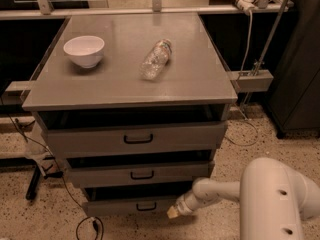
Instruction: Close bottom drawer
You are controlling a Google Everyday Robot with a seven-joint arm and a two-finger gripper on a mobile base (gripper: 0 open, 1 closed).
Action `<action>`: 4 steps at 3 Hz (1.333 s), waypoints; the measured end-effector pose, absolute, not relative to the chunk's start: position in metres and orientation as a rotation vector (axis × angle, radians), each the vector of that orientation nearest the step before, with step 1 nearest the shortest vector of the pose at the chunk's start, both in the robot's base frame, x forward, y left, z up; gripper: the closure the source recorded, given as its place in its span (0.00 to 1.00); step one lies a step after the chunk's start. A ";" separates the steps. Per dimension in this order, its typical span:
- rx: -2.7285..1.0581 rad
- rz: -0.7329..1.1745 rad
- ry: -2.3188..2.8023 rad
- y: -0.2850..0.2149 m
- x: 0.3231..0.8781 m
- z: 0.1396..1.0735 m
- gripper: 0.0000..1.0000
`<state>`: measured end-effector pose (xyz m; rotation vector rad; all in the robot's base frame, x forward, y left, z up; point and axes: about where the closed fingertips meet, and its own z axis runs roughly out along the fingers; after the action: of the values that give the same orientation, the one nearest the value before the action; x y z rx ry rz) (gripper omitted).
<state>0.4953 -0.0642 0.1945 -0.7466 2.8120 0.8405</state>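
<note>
The bottom drawer (117, 207) is the lowest of three grey drawers, with a small black bar handle (146, 206). Its front stands a little out from the cabinet, with a dark gap above it. My gripper (173, 213) is at the end of the white arm, low at the right end of the bottom drawer's front, touching or very close to it. The middle drawer (140, 174) and the top drawer (135, 139) also stand slightly out.
A white bowl (84, 50) and a clear plastic bottle (155, 59) lying on its side rest on the grey cabinet top (200, 79). Cables (85, 226) lie on the speckled floor at the left. A dark cabinet (300, 84) stands at the right.
</note>
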 end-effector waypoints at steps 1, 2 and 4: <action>-0.741 0.780 2.796 -0.063 0.530 0.186 1.00; -0.734 0.768 2.801 -0.061 0.555 0.181 0.94; -0.731 0.764 2.796 -0.062 0.559 0.182 0.51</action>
<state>0.5587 -0.0620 0.1820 -0.7308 2.7961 0.7642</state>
